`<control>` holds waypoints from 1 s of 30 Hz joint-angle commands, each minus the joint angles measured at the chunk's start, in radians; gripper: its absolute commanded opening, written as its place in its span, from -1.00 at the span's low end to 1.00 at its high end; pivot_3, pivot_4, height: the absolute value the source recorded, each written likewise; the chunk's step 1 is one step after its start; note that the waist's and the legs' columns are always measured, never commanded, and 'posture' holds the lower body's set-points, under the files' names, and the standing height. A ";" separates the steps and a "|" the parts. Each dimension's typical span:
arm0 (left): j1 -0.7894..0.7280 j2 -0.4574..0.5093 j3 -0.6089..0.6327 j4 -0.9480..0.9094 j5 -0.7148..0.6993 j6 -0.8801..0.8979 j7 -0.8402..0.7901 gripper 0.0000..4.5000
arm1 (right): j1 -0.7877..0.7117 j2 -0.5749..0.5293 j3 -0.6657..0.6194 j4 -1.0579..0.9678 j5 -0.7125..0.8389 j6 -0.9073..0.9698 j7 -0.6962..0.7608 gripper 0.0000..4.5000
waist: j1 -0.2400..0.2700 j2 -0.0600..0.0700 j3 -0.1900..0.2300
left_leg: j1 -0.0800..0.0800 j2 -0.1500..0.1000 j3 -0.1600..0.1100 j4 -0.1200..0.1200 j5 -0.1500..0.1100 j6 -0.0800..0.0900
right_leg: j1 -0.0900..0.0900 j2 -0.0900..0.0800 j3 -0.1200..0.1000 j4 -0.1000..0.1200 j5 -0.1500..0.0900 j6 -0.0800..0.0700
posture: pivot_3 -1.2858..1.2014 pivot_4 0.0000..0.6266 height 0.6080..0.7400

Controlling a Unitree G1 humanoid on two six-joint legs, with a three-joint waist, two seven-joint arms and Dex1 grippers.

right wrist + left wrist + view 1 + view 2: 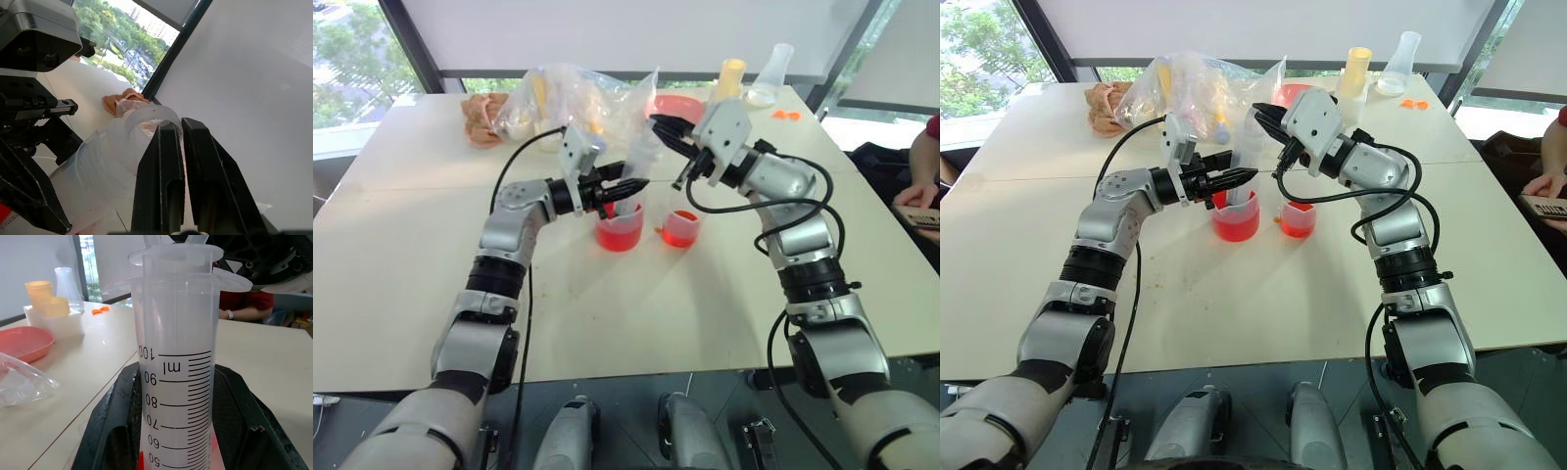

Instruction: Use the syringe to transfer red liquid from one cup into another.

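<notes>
The syringe [639,157] stands upright with its tip down in the larger cup [619,231], which holds red liquid [619,238]. My left gripper [634,185] is shut on the clear graduated barrel [176,333], one black finger [110,423] on each side. My right gripper [656,121] comes in from the right above it, and its fingers [161,161] are almost shut beside the rim of the plunger's top [144,120]. The smaller cup [680,228] stands just right of the larger one and also holds some red liquid.
Behind the cups lie a crumpled plastic bag [570,96], a red bowl [679,106], stacked yellow cups [730,76], a clear flask [773,70] and a tan bundle [483,119]. A person's arm [920,164] shows at the table's [607,323] right edge.
</notes>
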 commanded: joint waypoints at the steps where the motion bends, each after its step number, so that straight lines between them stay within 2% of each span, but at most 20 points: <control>1: -0.015 -0.001 0.001 0.009 0.010 -0.018 -0.001 -0.36 | -0.056 -0.039 -0.049 -0.027 -0.020 -0.025 -0.038 -0.98 | 0.000 0.000 0.000 | 0.000 0.000 0.000 0.000 0.000 0.000 | 0.000 0.000 0.000 0.000 0.000 0.000 | 0.03 -0.52 1.00; 10: -0.015 -0.015 -0.006 0.018 0.011 -0.030 -0.003 -0.36 | -0.136 -0.135 -0.136 0.006 -0.038 -0.048 -0.128 -0.98 | 0.000 0.000 0.000 | 0.000 0.000 0.000 0.000 0.000 0.000 | 0.000 0.000 0.000 0.000 0.000 0.000 | 0.03 -0.52 1.00; 23: -0.032 -0.018 -0.002 0.050 0.012 -0.053 0.004 -0.36 | -0.111 -0.134 -0.133 -0.025 0.000 -0.020 -0.132 -0.98 | 0.000 0.000 0.000 | 0.000 0.000 0.000 0.000 0.000 0.000 | 0.000 0.000 0.000 0.000 0.000 0.000 | 0.03 -0.52 1.00; 26: -0.063 -0.019 0.026 0.086 0.003 -0.061 0.032 -0.36 | -0.067 -0.136 -0.114 -0.077 0.045 0.020 -0.065 -0.62 | 0.003 0.000 0.000 | 0.000 0.000 0.000 0.000 0.000 0.000 | 0.000 0.000 0.000 0.000 0.000 0.000 | 0.03 -0.52 1.00; 30: -0.089 -0.014 0.051 0.120 -0.008 -0.066 0.051 -0.36 | 0.033 -0.178 -0.122 -0.203 0.065 0.094 -0.029 0.26 | 0.003 0.000 0.000 | 0.000 0.000 0.000 0.000 0.000 0.000 | 0.000 0.000 0.000 0.000 0.000 0.000 | 0.03 -0.52 1.00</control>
